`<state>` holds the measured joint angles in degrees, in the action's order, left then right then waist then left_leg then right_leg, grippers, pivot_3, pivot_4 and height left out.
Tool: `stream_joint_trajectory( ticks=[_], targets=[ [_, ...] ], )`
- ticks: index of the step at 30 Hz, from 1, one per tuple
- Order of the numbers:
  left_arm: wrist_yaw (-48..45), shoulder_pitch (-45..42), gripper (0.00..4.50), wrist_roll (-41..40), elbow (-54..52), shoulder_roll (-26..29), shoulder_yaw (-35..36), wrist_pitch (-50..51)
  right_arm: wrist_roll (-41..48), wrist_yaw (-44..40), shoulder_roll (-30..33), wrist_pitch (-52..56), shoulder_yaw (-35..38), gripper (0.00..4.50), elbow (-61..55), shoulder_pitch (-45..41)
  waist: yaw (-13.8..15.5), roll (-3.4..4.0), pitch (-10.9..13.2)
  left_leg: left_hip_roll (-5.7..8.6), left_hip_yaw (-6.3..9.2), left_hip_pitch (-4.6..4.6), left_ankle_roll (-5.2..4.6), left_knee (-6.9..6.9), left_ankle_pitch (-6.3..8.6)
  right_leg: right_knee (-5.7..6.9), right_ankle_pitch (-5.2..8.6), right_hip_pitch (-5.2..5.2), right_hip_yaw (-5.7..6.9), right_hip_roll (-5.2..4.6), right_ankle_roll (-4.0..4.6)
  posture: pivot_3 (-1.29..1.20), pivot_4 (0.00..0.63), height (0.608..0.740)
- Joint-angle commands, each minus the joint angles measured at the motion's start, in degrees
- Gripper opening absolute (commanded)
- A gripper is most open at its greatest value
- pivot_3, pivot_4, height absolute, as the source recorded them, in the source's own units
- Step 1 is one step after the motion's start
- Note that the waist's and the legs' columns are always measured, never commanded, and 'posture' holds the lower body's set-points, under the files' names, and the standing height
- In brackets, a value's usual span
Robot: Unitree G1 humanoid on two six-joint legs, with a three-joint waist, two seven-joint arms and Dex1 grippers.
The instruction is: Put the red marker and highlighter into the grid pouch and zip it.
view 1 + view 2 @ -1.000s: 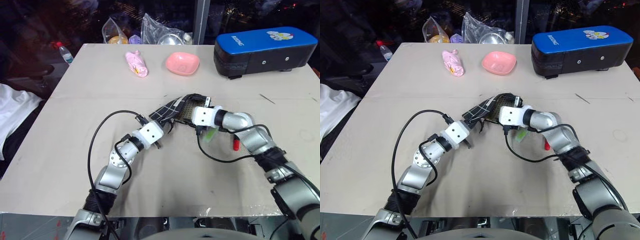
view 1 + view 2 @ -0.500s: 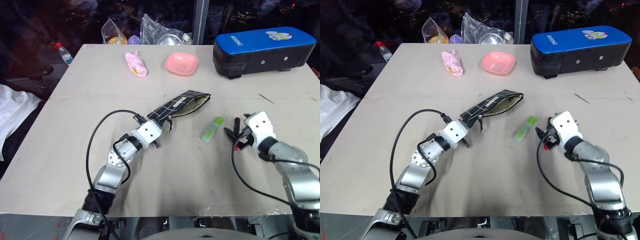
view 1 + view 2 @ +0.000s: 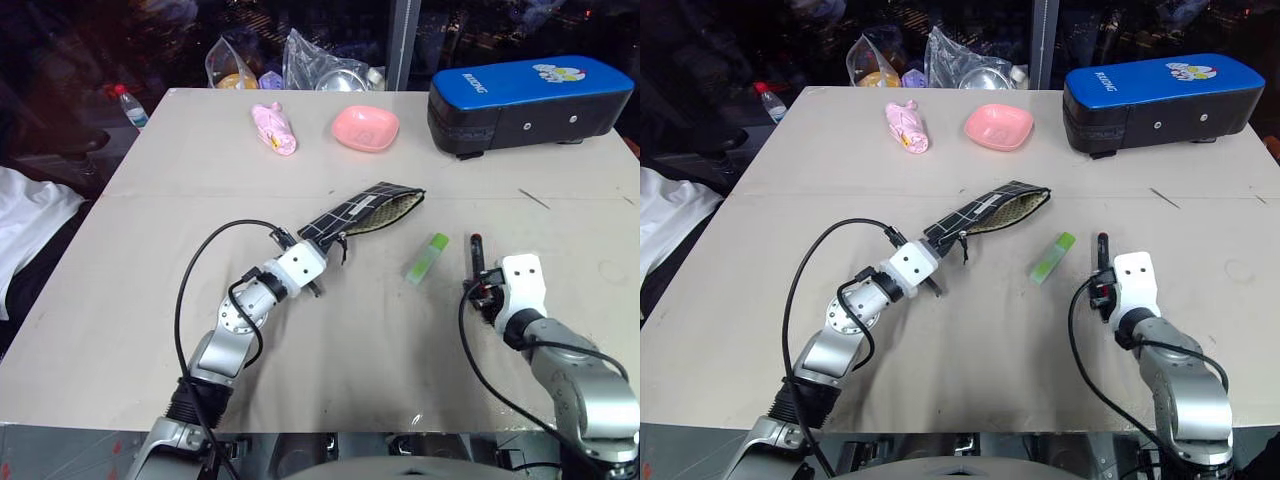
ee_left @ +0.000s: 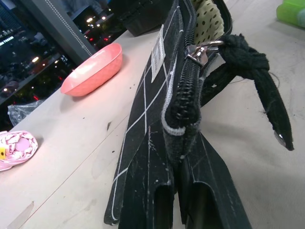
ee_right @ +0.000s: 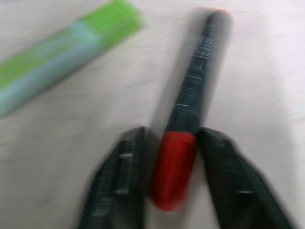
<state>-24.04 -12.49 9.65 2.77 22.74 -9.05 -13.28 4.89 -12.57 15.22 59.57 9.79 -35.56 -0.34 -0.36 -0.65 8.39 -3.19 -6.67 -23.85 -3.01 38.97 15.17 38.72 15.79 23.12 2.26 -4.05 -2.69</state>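
From the head camera, the grid pouch [image 3: 360, 213] lies unzipped mid-table, its near end pinched in the closed left gripper [image 3: 318, 262]. The highlighter [image 3: 426, 257] lies loose between the pouch and the right gripper [image 3: 480, 287], which clamps the red marker [image 3: 476, 262]. The left wrist view shows black fingers [image 4: 157, 210] squeezing the pouch's zipper end. The right wrist view shows fingers [image 5: 121, 181] pressed against the marker's red cap.

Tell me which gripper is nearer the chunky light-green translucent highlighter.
Right. The right gripper brackets the black red-capped marker beside the highlighter; the left gripper pinches the black grid-lined fabric pouch further away.
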Motion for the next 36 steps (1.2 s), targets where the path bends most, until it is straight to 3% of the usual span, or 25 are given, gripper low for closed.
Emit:
stream_joint_trajectory(
  ticks=[1, 4, 10, 16, 25, 32, 35, 36],
  targets=[
    [0.2, -0.69, 0.0, -0.59, -0.89, -0.37, 0.31, -1.08, -1.4, 2.12, 2.09, -3.59, 3.86, 0.23, 1.56, -2.32, 0.01, 0.0, 0.0, 0.0, 0.0, 0.0, 0.0, 0.0, 0.0, 0.0, 0.0, 0.0, 0.0, 0.01, 0.0, 0.0, 0.15, 0.74],
    [0.3, -0.71, 0.0, -0.59, -0.8, -0.43, 0.35, -1.16, -0.43, -0.32, 5.71, -9.14, 4.35, 0.23, 3.97, -5.97, -0.38, 0.04, 0.03, -0.01, -0.01, -0.01, 0.01, -0.02, -0.01, 0.0, 0.0, 0.01, -0.01, 0.03, -0.01, 0.0, 0.15, 0.74],
    [0.17, -1.46, 0.0, -0.56, -0.23, -0.58, 0.37, -1.36, -3.54, -17.53, 23.5, -32.13, -6.98, 0.23, 9.33, -8.73, -0.36, 0.04, 0.06, 0.0, 0.0, 0.02, 0.0, -0.12, 0.0, -0.1, 0.01, 0.01, -0.01, 0.08, -0.02, 0.0, 0.15, 0.74],
    [0.02, -2.72, 0.0, 0.02, 0.45, -0.59, -0.19, -2.02, -9.33, -28.68, 31.8, -53.39, -16.97, 0.23, 18.95, -15.25, -0.26, -0.08, 0.15, -0.01, -0.03, 0.0, 0.01, -0.13, -0.01, -0.17, 0.0, 0.0, -0.03, 0.09, -0.03, 0.0, 0.15, 0.74],
    [-1.31, -2.9, 0.0, 1.88, -0.08, 0.67, -2.05, -4.4, -17.66, -31.96, 26.02, -72.42, -27.98, 0.23, 36.34, -31.89, -0.3, -0.11, 0.18, -0.07, -0.13, 0.02, 0.04, -0.08, -0.03, -0.18, 0.0, 0.01, -0.04, 0.11, -0.03, 0.0, 0.15, 0.74],
    [-1.61, -3.6, 0.0, 2.39, -0.52, 0.66, -2.86, -4.44, -26.62, -29.46, 19.67, -82.58, -33.74, 0.23, 48.7, -43.38, -0.24, -0.09, 0.2, -0.1, -0.21, 0.03, 0.04, 0.01, -0.03, -0.14, 0.0, 0.01, -0.05, 0.08, -0.03, 0.0, 0.15, 0.74],
    [-1.38, -3.49, 0.0, 2.29, -0.67, 0.43, -2.58, -4.06, -29.32, -27.64, 18.96, -83.81, -33.62, 1.85, 52.5, -45.8, -0.15, -0.09, 0.2, -0.1, -0.23, 0.02, 0.04, 0.02, -0.03, -0.13, 0.0, 0.01, -0.04, 0.06, -0.03, 0.0, 0.15, 0.74],
    [-1.32, -3.4, 0.0, 2.25, -0.72, 0.42, -2.51, -3.98, -29.91, -26.94, 18.9, -83.99, -33.32, 2.16, 53.37, -46.26, -0.13, -0.09, 0.2, -0.1, -0.23, 0.02, 0.04, 0.03, -0.03, -0.13, 0.0, 0.01, -0.04, 0.06, -0.03, 0.0, 0.15, 0.74]
  ],
)
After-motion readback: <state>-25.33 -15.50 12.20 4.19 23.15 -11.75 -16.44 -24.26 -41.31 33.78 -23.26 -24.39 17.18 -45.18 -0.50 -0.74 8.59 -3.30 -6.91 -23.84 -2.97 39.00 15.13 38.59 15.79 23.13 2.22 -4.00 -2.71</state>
